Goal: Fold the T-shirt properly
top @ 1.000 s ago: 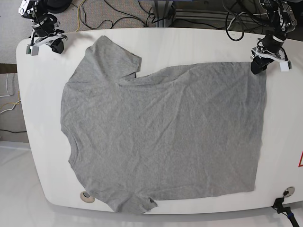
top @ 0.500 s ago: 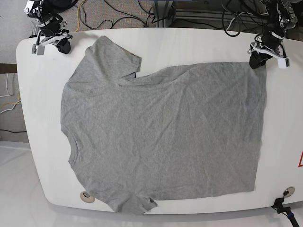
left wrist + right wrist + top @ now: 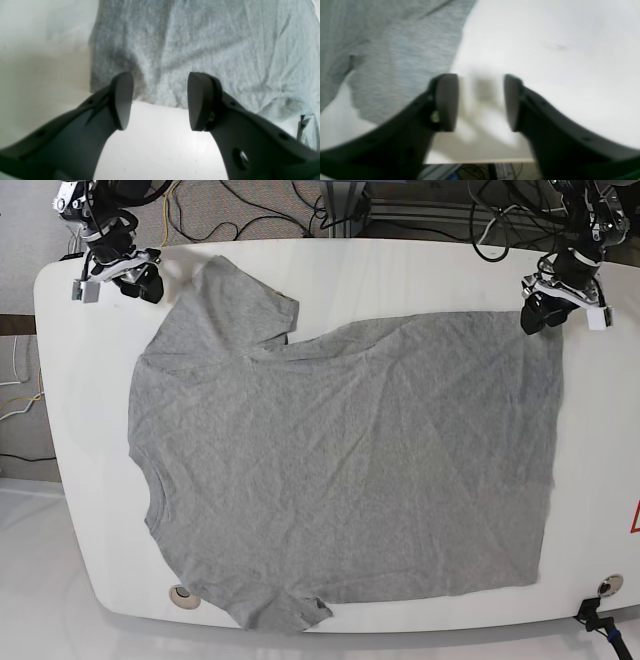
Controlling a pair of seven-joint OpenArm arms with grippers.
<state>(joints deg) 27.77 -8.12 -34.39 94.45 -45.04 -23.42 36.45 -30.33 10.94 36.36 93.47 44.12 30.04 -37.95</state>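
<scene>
Base view: L gripper (image 3: 545,310) angled down over T-shirt (image 3: 350,460) corner, R gripper (image 3: 140,283) tilted in nr table's (image 3: 90,420) far-L corner, both half open w/ nothing held, shirt spread edge-to-edge nearly.

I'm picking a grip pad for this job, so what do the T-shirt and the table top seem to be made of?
T-shirt: soft knit fabric, probably cotton or a blend, matte heather grey; it shows mottled flecks and soft creases.
Table top: smooth, hard white surface, perhaps laminate or painted board, judging by its even colour and rounded corners.
</scene>
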